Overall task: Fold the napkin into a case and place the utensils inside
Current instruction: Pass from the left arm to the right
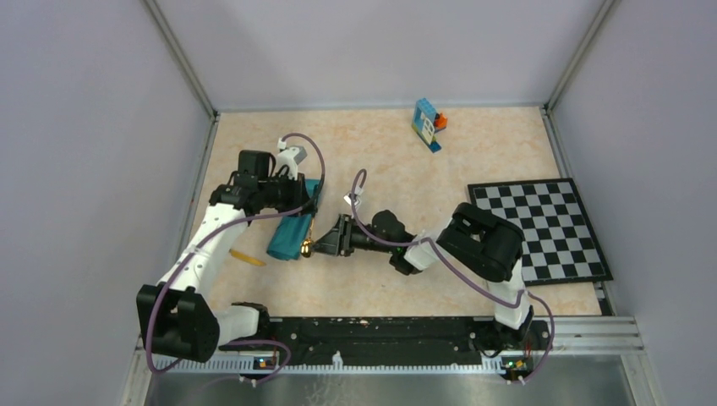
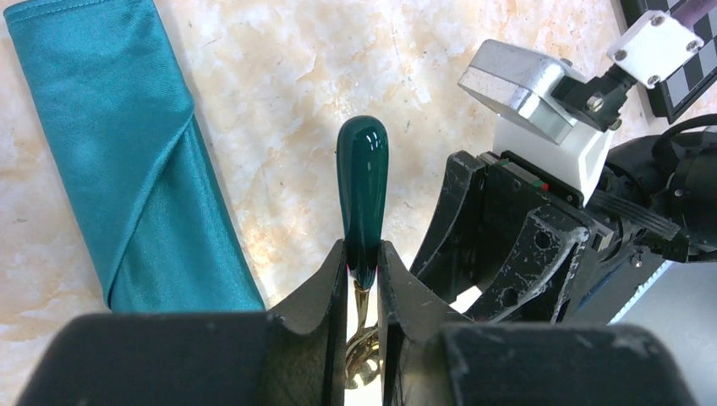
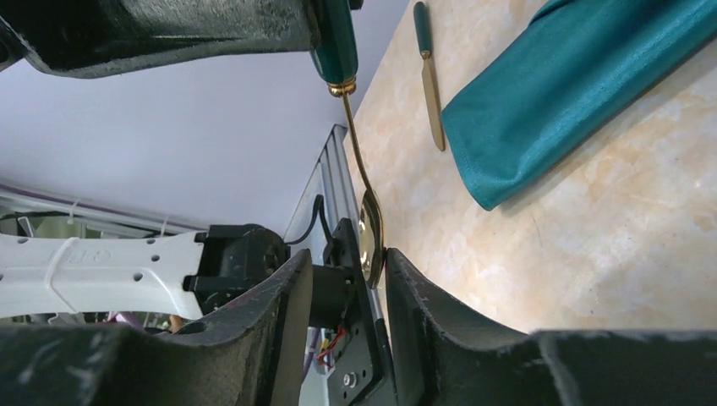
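Note:
The napkin, folded into a long teal case (image 1: 290, 230) (image 2: 127, 161) (image 3: 575, 93), lies on the table by my left arm. My left gripper (image 2: 363, 264) (image 1: 296, 196) is shut on the dark green handle of a golden spoon (image 2: 363, 182) (image 3: 370, 233), held off the table. The spoon's bowl (image 1: 306, 248) hangs between the fingers of my right gripper (image 3: 347, 258) (image 1: 328, 239). It touches one finger (image 3: 406, 279), and a gap shows to the other, so that gripper is open. A golden knife (image 3: 430, 80) (image 1: 245, 255) with a green handle lies flat beside the case.
A blue-orange toy block set (image 1: 429, 123) stands at the back. The checkerboard mat (image 1: 541, 228) lies at the right. Grey walls enclose the table on three sides. A metal rail (image 1: 389, 334) runs along the near edge.

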